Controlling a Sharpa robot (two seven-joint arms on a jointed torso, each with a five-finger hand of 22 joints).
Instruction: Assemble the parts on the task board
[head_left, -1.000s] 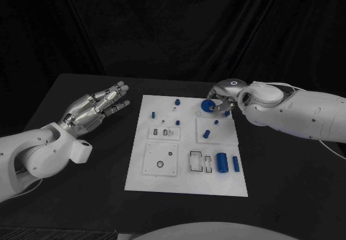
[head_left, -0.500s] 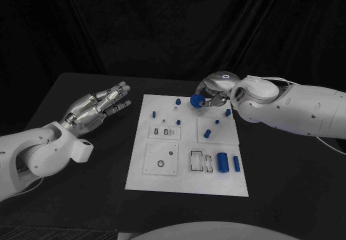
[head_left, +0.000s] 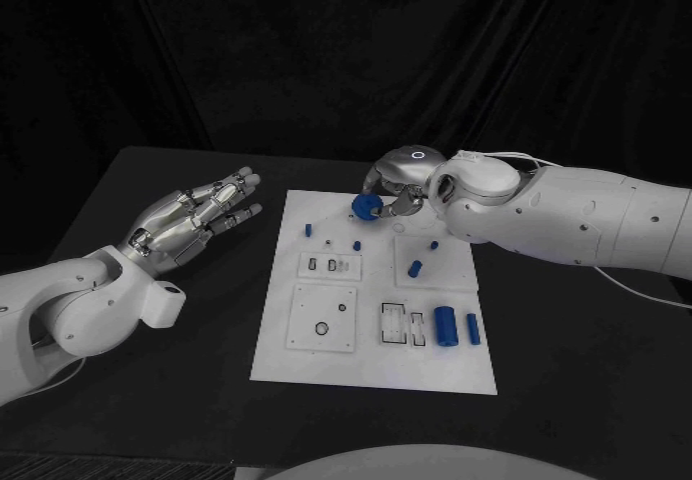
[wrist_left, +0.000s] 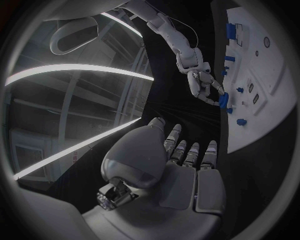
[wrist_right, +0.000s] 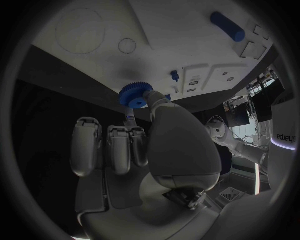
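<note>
Head view shows the right hand (head_left: 397, 190) pinching a blue gear (head_left: 366, 206) above the task board (head_left: 289, 340) (left hand (head_left: 195, 215) spread, idle), likely needing placement on its peg next.

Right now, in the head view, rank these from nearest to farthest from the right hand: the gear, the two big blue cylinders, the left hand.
1. Gear: held in the right hand.
2. Left hand: beyond the board's left edge.
3. Cylinders: board's near right.

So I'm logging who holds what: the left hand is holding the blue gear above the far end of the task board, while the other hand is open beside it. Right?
Not quite. The right hand holds the blue gear above the far end of the task board; the left hand is the open one beside it. The head view shows this.
</note>
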